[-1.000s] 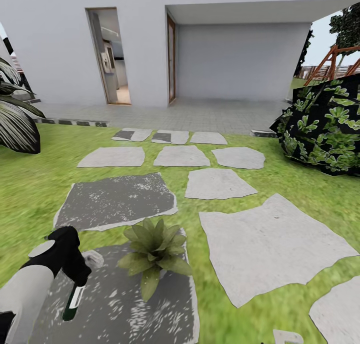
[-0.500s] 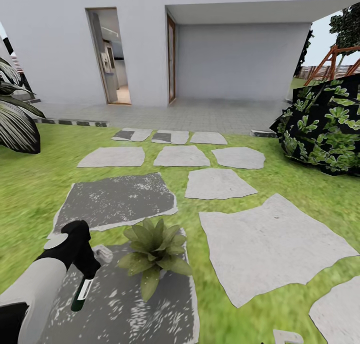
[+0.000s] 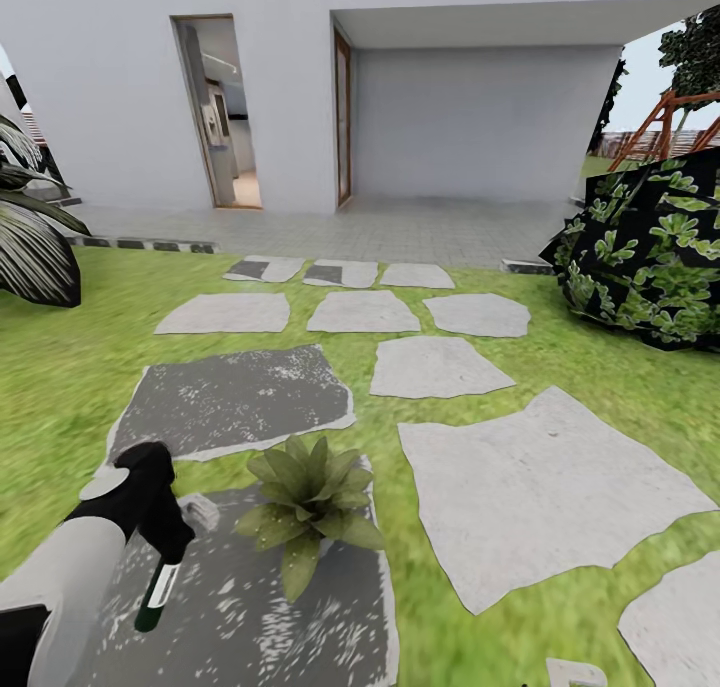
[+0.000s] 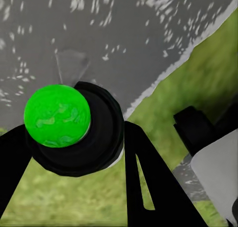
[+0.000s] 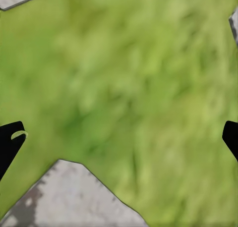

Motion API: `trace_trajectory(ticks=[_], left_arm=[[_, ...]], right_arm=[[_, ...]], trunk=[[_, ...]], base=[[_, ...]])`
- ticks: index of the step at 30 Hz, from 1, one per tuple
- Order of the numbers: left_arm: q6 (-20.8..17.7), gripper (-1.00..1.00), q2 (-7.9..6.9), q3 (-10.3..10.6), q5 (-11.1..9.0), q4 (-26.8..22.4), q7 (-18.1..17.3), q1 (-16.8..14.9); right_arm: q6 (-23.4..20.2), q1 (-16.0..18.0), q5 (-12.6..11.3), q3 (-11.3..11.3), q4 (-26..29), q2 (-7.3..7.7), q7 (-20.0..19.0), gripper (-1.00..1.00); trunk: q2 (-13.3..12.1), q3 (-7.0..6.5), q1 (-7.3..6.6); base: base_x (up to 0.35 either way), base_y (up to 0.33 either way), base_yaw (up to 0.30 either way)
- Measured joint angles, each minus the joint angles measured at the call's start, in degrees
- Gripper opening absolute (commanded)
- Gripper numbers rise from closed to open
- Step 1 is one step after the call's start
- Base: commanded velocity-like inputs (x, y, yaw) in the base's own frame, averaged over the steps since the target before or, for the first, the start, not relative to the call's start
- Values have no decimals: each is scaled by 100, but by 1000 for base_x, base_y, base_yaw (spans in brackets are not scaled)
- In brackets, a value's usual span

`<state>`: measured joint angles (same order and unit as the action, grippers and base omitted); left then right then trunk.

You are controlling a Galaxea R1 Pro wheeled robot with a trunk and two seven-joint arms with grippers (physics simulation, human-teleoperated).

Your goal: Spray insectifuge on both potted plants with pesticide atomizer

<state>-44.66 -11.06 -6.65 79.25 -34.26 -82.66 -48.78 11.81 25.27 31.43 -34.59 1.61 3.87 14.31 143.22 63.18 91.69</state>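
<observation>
My left gripper [image 3: 164, 557] is shut on the pesticide atomizer [image 3: 156, 595], a small dark bottle with a pale label that hangs nearly straight down over a dark grey stepping stone [image 3: 250, 617]. In the left wrist view the atomizer [image 4: 74, 133] shows end-on between the black fingers [image 4: 141, 182], with a bright green round end. One potted plant [image 3: 310, 502], a rosette of pointed green leaves, stands on the same stone just right of the bottle; its pot is hidden by leaves. My right gripper [image 5: 119, 138] is open above grass.
Pale stepping stones [image 3: 540, 487] cross the lawn toward a white house with an open doorway [image 3: 220, 117]. A big broad-leaved shrub [image 3: 650, 257] fills the right side, and palm fronds [image 3: 30, 237] reach in at the left. A small pale shape moves with my left wrist.
My left gripper carried the atomizer toward the plant, then eased back slightly left and lower. The view itself has not shifted.
</observation>
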Motion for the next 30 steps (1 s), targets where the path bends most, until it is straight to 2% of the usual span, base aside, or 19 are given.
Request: trace_trajectory(ticks=[3,5,6,8,11,14,16,18,28,30], left_arm=[[0,-100,-37,4,-4,3,-4,3],[-1,-100,-1,1,-17,4,-13,-7],[-1,-100,39,-14,-25,4,-17,-24],[-3,-100,270,-23,-47,4,-20,-54],[10,-100,410,-1,-28,15,-10,-14],[83,-100,344,10,-14,177,-4,34],[273,-100,161,18,1,338,8,124],[351,-100,79,14,-6,367,23,228],[351,-100,30,-81,-71,278,138,275],[332,-100,52,-84,-77,169,171,241]], right_arm=[[0,0,0,0,0,0,0,100],[0,0,0,0,0,-1,0,100],[0,0,0,0,0,-2,0,100],[0,0,0,-1,0,-1,0,100],[0,0,0,0,0,-2,0,100],[0,0,0,0,0,0,0,100],[0,0,0,0,0,-1,0,100],[0,0,0,0,0,-1,0,100],[27,0,1,0,16,-2,-1,100],[225,0,-19,-3,28,-4,-10,100]], trunk=[[0,0,0],[0,0,0],[0,0,0],[0,0,0],[0,0,0],[0,0,0],[0,0,0],[0,0,0],[0,0,0],[0,0,0]], base=[[0,0,0],[0,0,0],[0,0,0],[0,0,0],[0,0,0],[0,0,0],[0,0,0],[0,0,0],[0,0,0],[0,-98,0]])
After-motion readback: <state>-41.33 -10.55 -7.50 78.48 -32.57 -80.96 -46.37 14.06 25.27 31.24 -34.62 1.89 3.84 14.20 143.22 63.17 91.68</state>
